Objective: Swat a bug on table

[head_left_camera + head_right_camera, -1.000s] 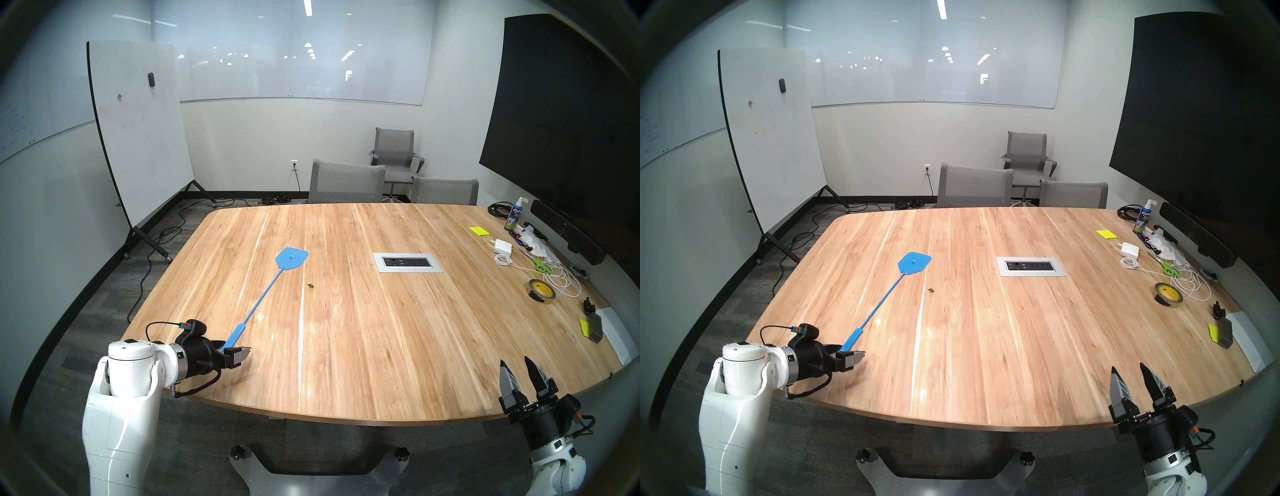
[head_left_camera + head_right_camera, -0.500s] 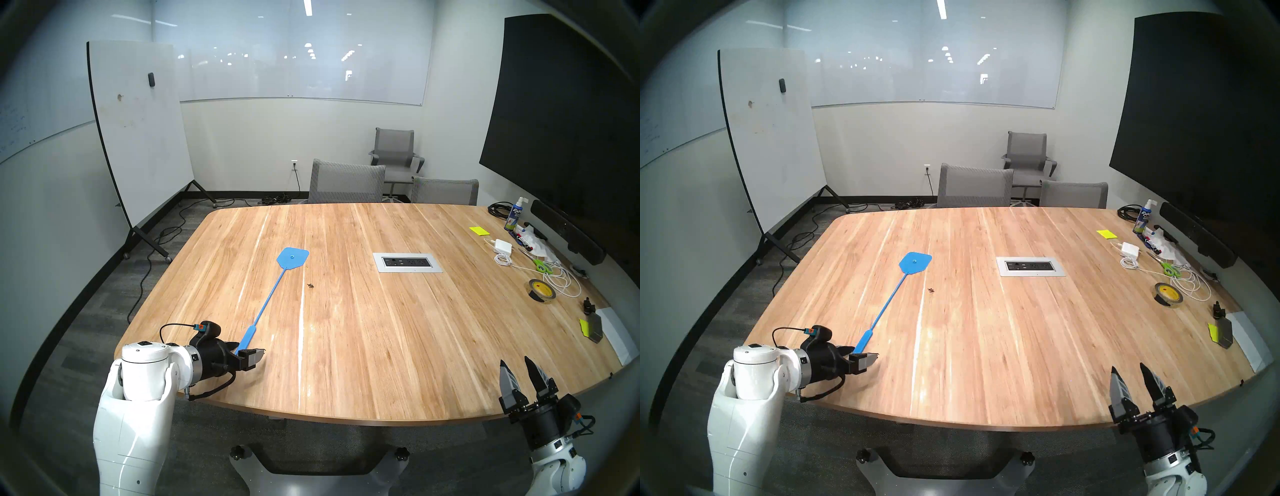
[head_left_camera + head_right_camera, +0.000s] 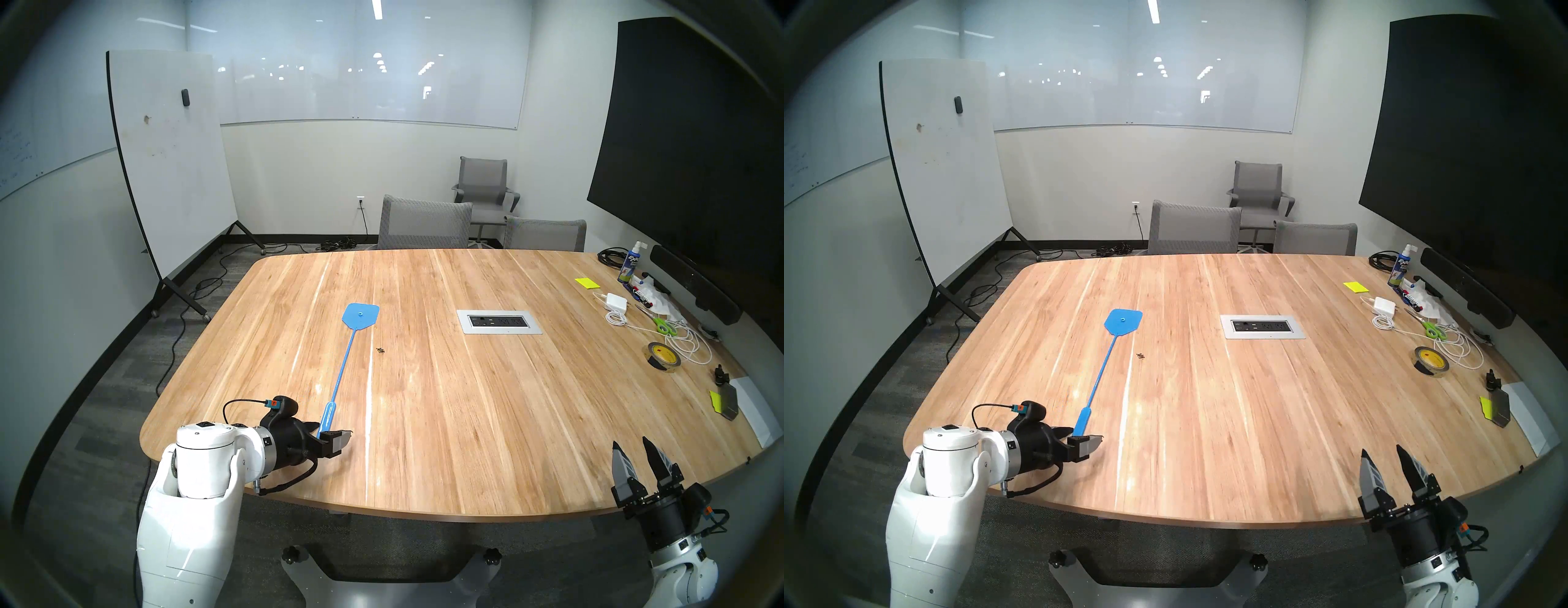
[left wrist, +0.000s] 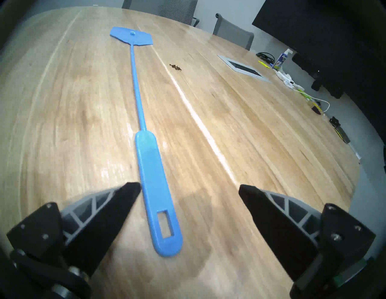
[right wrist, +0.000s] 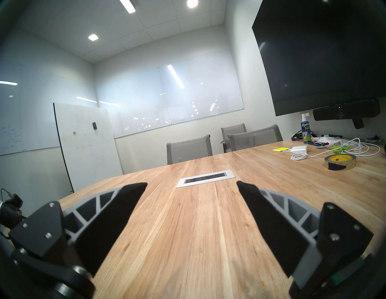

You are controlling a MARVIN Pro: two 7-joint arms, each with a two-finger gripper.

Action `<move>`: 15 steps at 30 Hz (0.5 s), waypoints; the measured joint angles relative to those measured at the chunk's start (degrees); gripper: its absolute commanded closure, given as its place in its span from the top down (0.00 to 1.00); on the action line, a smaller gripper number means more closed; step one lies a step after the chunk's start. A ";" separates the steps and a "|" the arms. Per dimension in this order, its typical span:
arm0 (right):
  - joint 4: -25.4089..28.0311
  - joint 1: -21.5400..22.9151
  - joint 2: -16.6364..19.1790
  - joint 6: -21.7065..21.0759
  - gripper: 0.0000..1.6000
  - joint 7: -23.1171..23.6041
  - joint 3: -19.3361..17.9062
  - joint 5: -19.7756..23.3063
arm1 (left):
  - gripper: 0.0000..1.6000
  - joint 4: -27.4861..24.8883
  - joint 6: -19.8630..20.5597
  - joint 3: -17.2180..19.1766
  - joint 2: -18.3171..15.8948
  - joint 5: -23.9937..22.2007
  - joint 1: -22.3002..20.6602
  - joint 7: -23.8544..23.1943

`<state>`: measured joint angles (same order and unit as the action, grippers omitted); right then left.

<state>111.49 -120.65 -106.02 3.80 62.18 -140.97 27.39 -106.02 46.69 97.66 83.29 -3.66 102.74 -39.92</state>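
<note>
The bug (image 3: 380, 350) is a tiny black cluster of specks on the light wood table (image 3: 466, 403), just right of the blue fly swatter (image 3: 343, 369). The swatter lies flat, its head (image 3: 360, 316) far from me and its handle (image 4: 154, 188) near. My left gripper (image 4: 189, 185) is open and low over the table, the handle lying between its fingers close against the left finger (image 4: 117, 208). The bug (image 4: 175, 67) shows ahead of it, right of the shaft. My right gripper (image 3: 631, 445) hovers open and empty at the near right edge.
A silver power-outlet panel (image 3: 499, 322) is set into the table's middle. Along the right side lie a tape roll (image 3: 664, 357), green scissors (image 3: 664, 326), a white charger and cable (image 3: 616, 302), a spray bottle (image 3: 632, 263) and a black knob (image 3: 720, 373). Grey chairs (image 3: 424, 223) stand beyond.
My left gripper has slid to the right along the near edge, still open. The swatter's handle end swung right with it while the head stayed nearly in place. The right arm has not moved.
</note>
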 measured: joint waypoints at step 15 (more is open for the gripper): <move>-0.01 0.00 0.00 0.00 1.00 0.00 0.00 0.00 | 1.00 0.26 -1.31 -5.48 2.99 -0.01 0.07 2.61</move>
<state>111.48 -120.65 -106.02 3.80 62.19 -140.97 27.39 -105.76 45.38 92.19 86.28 -3.67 102.81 -37.31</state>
